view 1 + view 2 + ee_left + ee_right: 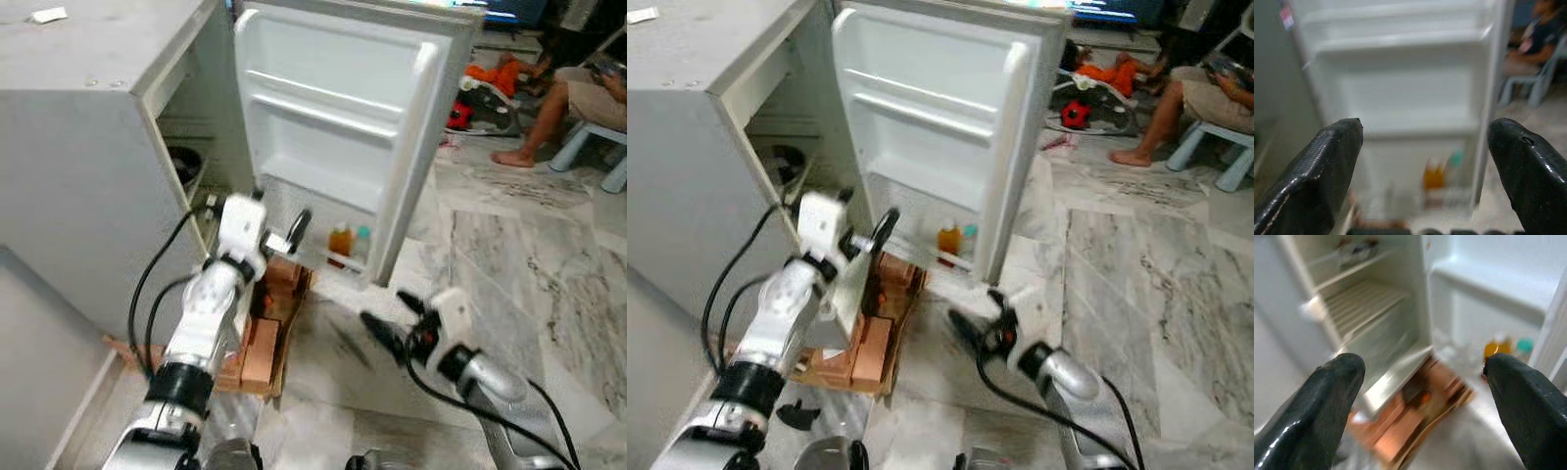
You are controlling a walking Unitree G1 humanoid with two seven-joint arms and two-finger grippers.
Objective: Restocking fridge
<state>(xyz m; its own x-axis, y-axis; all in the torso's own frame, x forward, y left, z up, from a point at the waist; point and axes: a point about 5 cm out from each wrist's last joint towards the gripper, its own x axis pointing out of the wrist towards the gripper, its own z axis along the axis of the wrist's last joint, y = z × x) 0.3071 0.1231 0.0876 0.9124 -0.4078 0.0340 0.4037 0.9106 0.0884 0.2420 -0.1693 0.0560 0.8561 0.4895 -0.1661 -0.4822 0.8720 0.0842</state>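
A: Gripper status?
B: Left gripper (pixel 1425 161) and right gripper (pixel 1422 396): fingers spread wide, empty, touching nothing.
A: Target location?
B: Fridge (pixel 118 196) ahead, door (pixel 343 127) open, bottles (pixel 349 243) on its lowest shelf

We see a white fridge door (pixel 338 117) at the upper centre of the frame, its lowest shelf carrying an orange bottle (pixel 339 241) beside a clear bottle with a teal cap (pixel 361 243). The fridge cabinet (pixel 78 186) on the left looks pale grey. Brown cardboard (pixel 265 338) lies at lower centre on a floor (pixel 549 284) of grey-veined marble. At upper right we see orange cloth (pixel 502 73) and a pale blue stool (pixel 598 147). Both arms are silver with black fingers (pixel 1312 171).
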